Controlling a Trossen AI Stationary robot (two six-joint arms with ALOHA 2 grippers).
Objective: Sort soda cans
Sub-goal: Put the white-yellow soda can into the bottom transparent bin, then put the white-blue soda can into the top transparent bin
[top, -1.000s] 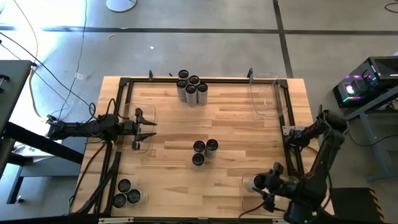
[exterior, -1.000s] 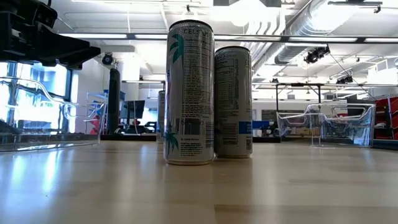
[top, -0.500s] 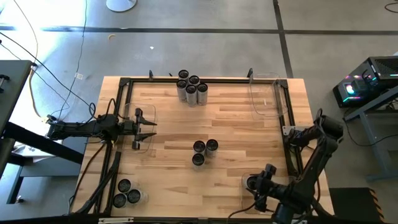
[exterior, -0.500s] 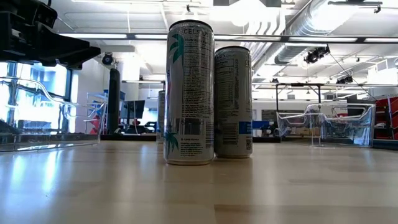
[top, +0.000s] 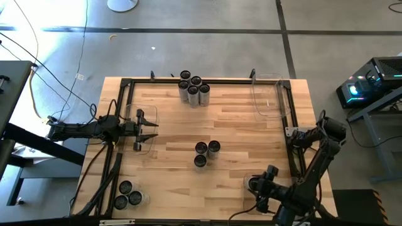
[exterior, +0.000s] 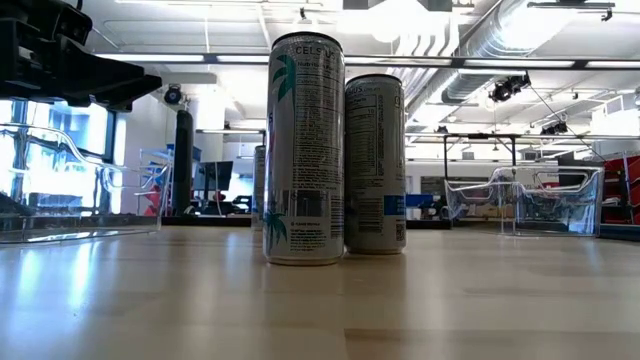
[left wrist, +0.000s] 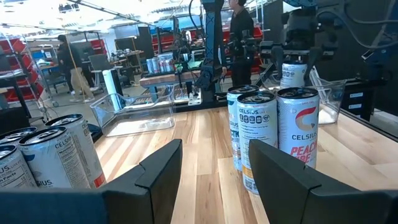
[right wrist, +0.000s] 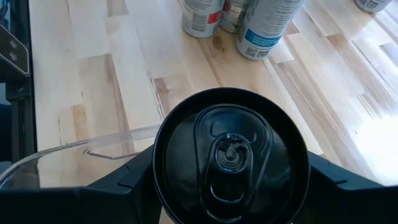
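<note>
The soda cans are slim and silvery with dark tops. Several stand at the far edge (top: pixel 193 87), three at the table's middle (top: pixel 206 153) (exterior: pixel 305 150), and three in the near left corner (top: pixel 129 194). My right gripper (top: pixel 257 185) is over the clear bin at the near right corner and is shut on one more can (right wrist: pixel 230 155). My left gripper (top: pixel 149 129) (left wrist: pixel 211 165) hangs open over the clear bin at the left edge (exterior: pixel 70 190) and touches nothing. My right gripper holds the soda can by its top end, just under the dark rim (right wrist: pixel 165 158), pinched between the two fingers (right wrist: pixel 134 186). The fingers come from above, pointing down. The can stays upright below them, inside the bin's clear rim (right wrist: pixel 93 149). Whether its base rests on the bin floor cannot be told.
A dark frame (top: pixel 129 81) runs along the table's edges. A fourth clear bin (top: pixel 267 94) (exterior: pixel 540 200) sits at the far right corner. Bare wood lies between the can groups. People and shelving show in the room beyond the table.
My right arm has swung toward the table's near edge and its wrist has shifted slightly toward the left over the near right bin. The can it holds stays at about the same spot.
</note>
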